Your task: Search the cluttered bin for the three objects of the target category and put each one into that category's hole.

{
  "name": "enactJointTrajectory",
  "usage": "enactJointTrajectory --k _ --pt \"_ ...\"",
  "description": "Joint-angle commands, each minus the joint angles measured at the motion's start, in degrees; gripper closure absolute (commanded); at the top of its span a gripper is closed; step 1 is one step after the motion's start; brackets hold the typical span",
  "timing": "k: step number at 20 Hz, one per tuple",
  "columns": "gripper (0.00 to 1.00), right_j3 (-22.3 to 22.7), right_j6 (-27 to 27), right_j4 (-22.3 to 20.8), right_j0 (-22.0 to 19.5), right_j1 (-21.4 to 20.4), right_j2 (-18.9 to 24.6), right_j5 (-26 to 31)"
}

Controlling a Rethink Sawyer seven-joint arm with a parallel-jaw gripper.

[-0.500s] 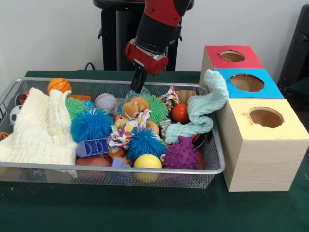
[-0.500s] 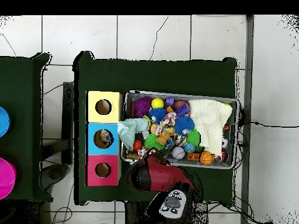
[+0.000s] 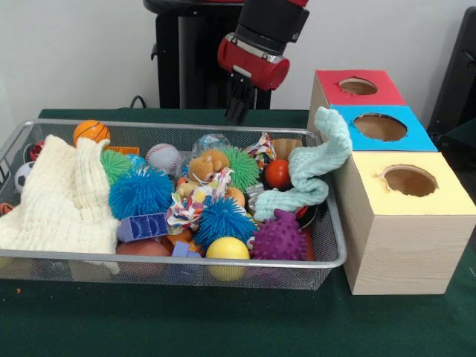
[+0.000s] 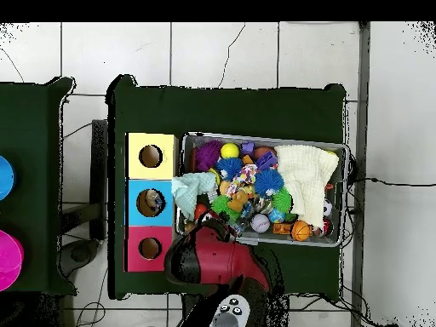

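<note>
The wire mesh bin [image 3: 186, 259] is full of toys; it also shows in the overhead view [image 4: 264, 140]. One see-through plastic bottle [image 3: 210, 141] lies at the bin's far side, behind a teddy bear. Other bottles are hidden or out of view. The blue-topped hole [image 3: 380, 126] is the middle one of three on the wooden box to the bin's right. In the overhead view the blue hole [image 4: 151, 202] shows something pale inside. My gripper [image 3: 237, 104] hangs above the bin's far rim, a little right of the bottle, holding nothing that I can see.
A red-topped hole [image 3: 358, 86] and a yellow-topped hole [image 3: 410, 180] flank the blue one. A mint cloth [image 3: 312, 167] drapes over the bin's right rim against the box. A cream muslin cloth [image 3: 63, 197] covers the bin's left part. Spiky balls [image 3: 141, 192] fill the middle.
</note>
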Motion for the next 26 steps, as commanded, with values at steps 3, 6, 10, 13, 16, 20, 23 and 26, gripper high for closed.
enactJointTrajectory --k 3,6,10,13,16,20,23,26 --pt "1.0 -0.33 2.01 -1.61 0.27 1.38 1.3 4.88" --pt "0.0 0.05 2.13 -1.83 0.33 2.04 1.1 4.2" --pt "0.0 0.94 2.09 -1.99 -0.88 2.33 2.12 3.38" --pt "0.0 1.16 3.81 -0.77 -0.19 3.98 1.25 3.01" --pt "0.0 1.46 5.09 0.06 -0.12 5.3 0.92 2.04" --pt "0.0 2.03 5.59 0.02 -1.86 7.69 2.38 -0.78" --pt "0.0 1.45 6.36 0.17 -2.06 10.69 2.4 -3.43" --pt "0.0 1.37 6.91 0.54 -1.72 12.28 2.32 -4.5"
